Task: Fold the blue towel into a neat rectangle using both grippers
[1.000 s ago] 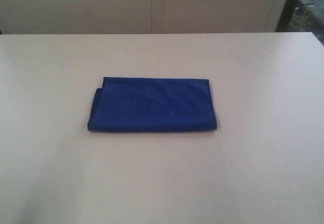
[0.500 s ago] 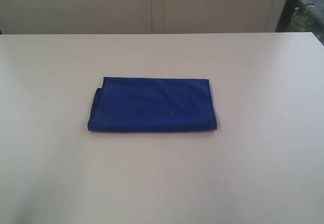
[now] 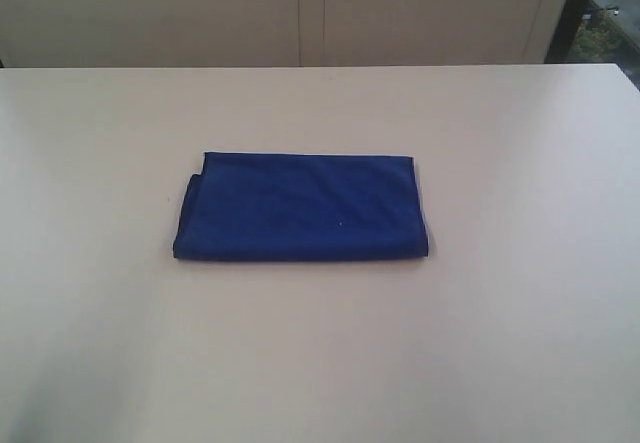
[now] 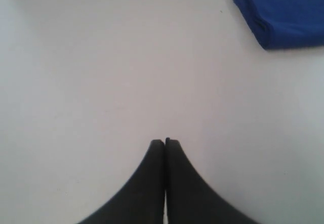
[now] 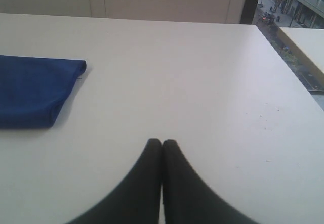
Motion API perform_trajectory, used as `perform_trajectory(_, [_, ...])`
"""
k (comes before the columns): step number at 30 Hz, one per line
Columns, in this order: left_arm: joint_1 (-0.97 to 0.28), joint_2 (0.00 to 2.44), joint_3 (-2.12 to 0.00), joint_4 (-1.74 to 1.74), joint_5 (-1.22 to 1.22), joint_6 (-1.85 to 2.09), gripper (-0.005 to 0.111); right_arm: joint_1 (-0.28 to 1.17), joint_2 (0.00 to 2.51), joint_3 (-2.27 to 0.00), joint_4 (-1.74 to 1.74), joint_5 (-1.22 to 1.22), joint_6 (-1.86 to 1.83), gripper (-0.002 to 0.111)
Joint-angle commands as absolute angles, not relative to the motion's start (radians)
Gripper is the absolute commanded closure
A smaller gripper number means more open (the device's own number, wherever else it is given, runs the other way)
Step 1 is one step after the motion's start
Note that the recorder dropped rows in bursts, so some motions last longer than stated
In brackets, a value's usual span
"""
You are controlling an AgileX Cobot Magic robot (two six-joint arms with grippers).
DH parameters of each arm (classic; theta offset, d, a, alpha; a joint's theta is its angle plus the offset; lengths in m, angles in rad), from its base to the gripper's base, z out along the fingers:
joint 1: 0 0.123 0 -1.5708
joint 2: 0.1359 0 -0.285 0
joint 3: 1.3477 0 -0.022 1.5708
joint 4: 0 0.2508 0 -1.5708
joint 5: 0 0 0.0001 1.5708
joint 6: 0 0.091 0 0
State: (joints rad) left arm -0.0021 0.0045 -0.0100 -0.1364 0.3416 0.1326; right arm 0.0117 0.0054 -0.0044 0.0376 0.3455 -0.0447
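The folded blue towel [image 3: 300,208] lies mid-table [image 3: 500,343], its long axis running from arm to arm. The left gripper [image 4: 165,142] and right gripper [image 5: 162,142], both closed and empty, stand well apart from its short ends.

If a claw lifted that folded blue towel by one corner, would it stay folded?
Probably not: the blue towel lies in soft layers with rounded fold edges, so it would likely sag and fall open. It looks thin and flat, so probably light. Pushed across the table, it may bunch rather than slide whole.
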Motion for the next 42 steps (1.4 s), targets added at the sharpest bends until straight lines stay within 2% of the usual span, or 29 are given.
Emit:
perform_trajectory(1, [0.004,0.000,0.000,-0.149,0.352,0.128,0.107,0.020,0.000,0.000,0.029,0.335,-0.040,0.108])
perform_trajectory(42, [-0.042,0.000,0.000,-0.088,0.346,0.124,0.107,0.020,0.000,0.000,0.029,0.335,-0.040,0.108])
